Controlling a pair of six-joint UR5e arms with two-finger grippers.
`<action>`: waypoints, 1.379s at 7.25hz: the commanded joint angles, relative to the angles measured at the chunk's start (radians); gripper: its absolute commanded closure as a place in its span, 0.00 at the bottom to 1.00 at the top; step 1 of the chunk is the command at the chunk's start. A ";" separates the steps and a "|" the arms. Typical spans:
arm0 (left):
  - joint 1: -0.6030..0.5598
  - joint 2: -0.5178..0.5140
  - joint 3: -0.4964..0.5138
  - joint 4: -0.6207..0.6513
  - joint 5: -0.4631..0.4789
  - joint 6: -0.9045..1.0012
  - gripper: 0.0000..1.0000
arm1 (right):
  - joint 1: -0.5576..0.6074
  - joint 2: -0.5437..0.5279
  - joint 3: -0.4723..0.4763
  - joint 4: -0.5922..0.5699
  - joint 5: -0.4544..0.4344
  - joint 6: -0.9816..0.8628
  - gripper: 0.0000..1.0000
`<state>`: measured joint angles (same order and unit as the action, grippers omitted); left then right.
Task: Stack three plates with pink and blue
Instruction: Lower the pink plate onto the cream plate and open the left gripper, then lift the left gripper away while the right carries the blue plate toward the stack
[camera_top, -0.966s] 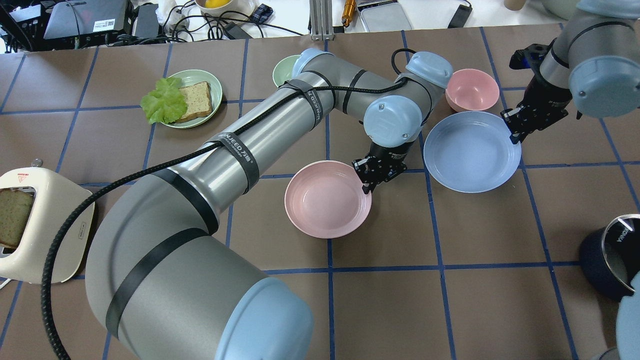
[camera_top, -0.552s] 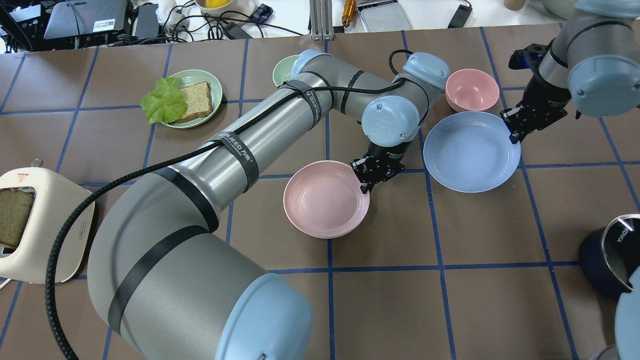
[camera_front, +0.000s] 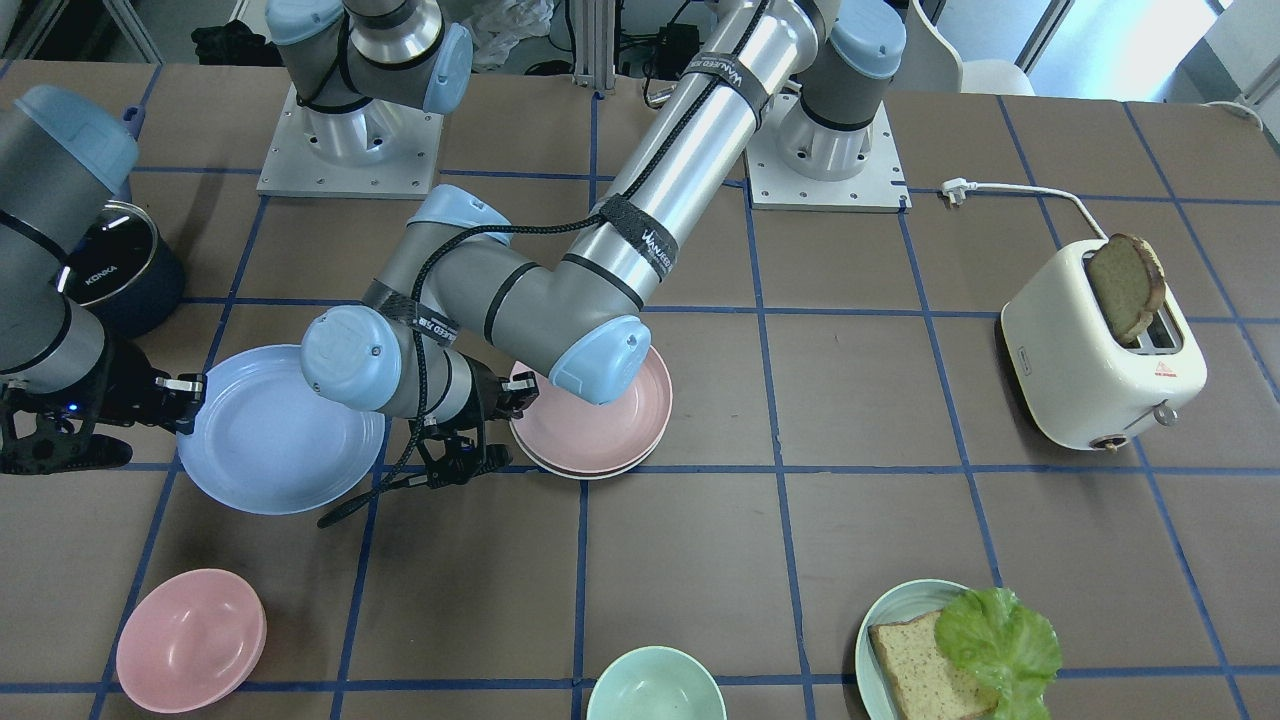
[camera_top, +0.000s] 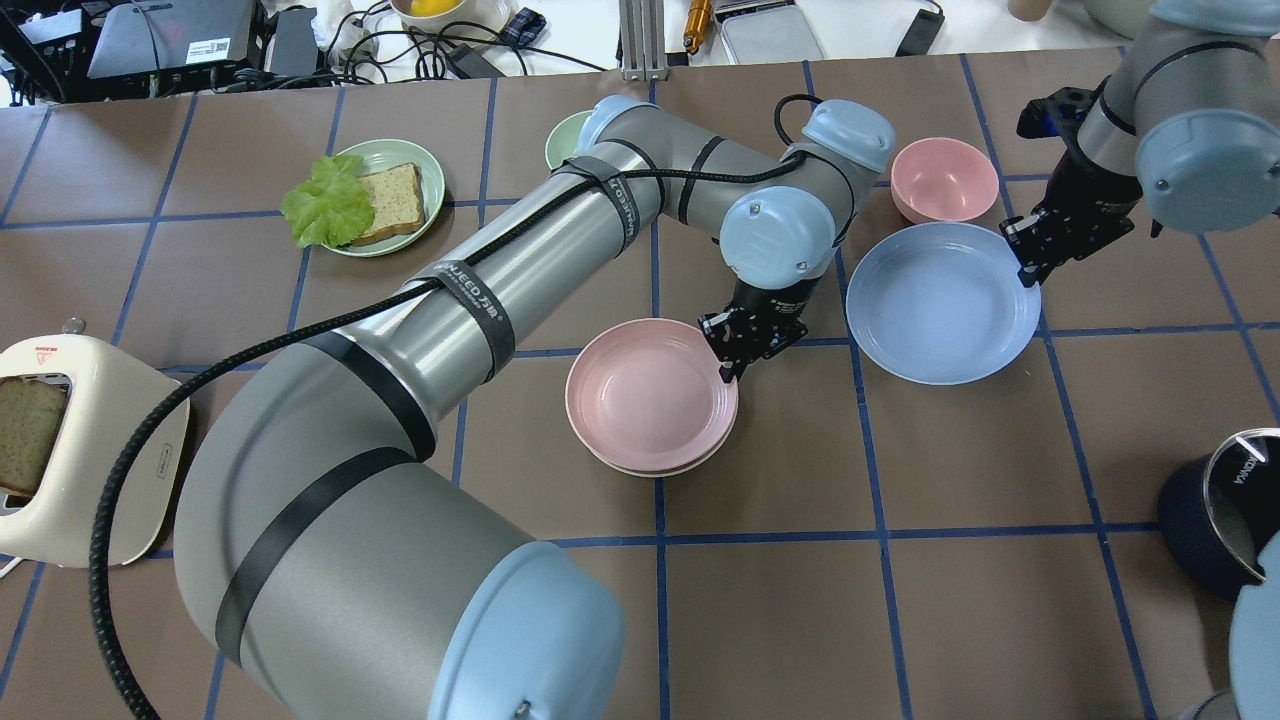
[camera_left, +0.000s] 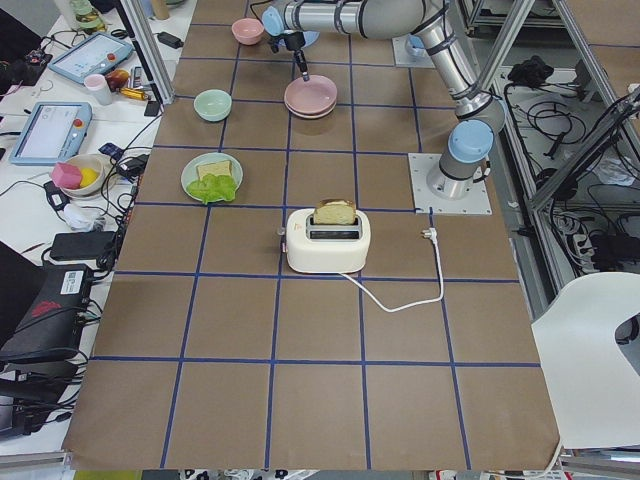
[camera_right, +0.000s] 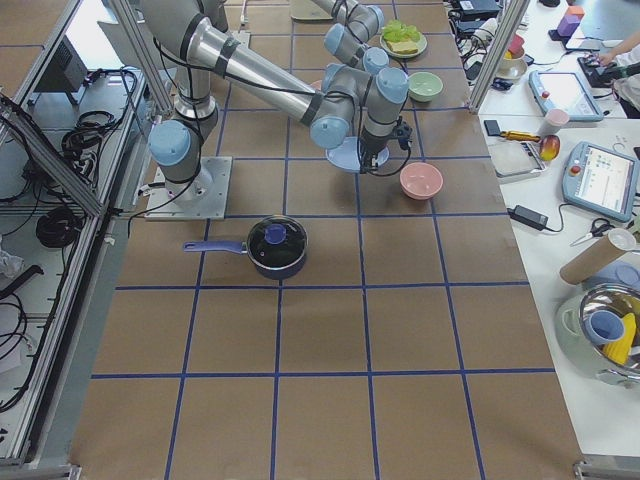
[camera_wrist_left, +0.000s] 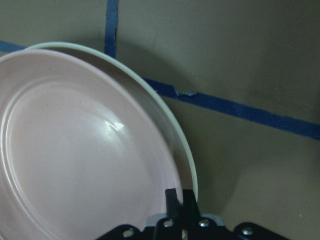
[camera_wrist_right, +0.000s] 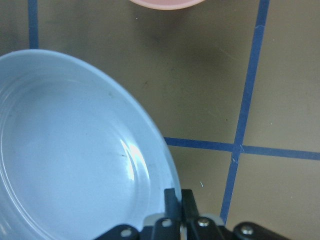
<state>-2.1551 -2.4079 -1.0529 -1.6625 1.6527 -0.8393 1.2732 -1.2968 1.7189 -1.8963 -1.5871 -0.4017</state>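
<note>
Overhead exterior view, from the bottom of the frame upward. The left arm (camera_top: 400, 400) fills the lower left, running diagonally up toward the centre over the brown, blue-taped table (camera_top: 780, 620). A cream toaster (camera_top: 100, 480) with a slice of bread (camera_top: 25, 445) in its slot sits at the left edge, and a dark pot (camera_top: 1215, 510) sits at the lower right edge.

Just below the middle of the frame, the pink plate (camera_top: 645, 395) lies on the cream-white plate (camera_wrist_left: 169, 116). Only a thin pale crescent of the lower one shows past the pink rim. The left fingers (camera_top: 730, 368) are clenched on the pink plate's rim at its upper right; the left wrist view shows the rim running in between them.

Right of centre and a little higher, well apart from that pair, is the blue plate (camera_top: 940, 305). The right fingers (camera_top: 1028, 275) are pinched on its rim at the upper right edge, which the right wrist view confirms.

Farther up, a pink bowl (camera_top: 944, 178) sits just above the blue plate. A mint bowl (camera_top: 565, 140) shows partly behind the left arm. At the upper left, a pale green plate (camera_top: 428, 170) carries bread and lettuce.
</note>
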 joint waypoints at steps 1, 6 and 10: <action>0.001 -0.011 0.001 0.035 0.001 0.003 1.00 | 0.000 -0.002 -0.001 0.002 -0.002 0.006 1.00; 0.000 0.053 0.004 0.009 0.004 0.023 0.01 | 0.002 -0.001 0.001 0.003 0.001 0.009 1.00; 0.037 0.194 0.002 -0.039 0.079 0.181 0.00 | 0.090 -0.007 0.010 0.003 -0.004 0.139 1.00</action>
<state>-2.1362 -2.2589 -1.0485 -1.6943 1.7074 -0.7040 1.3337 -1.3026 1.7221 -1.8967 -1.5896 -0.3069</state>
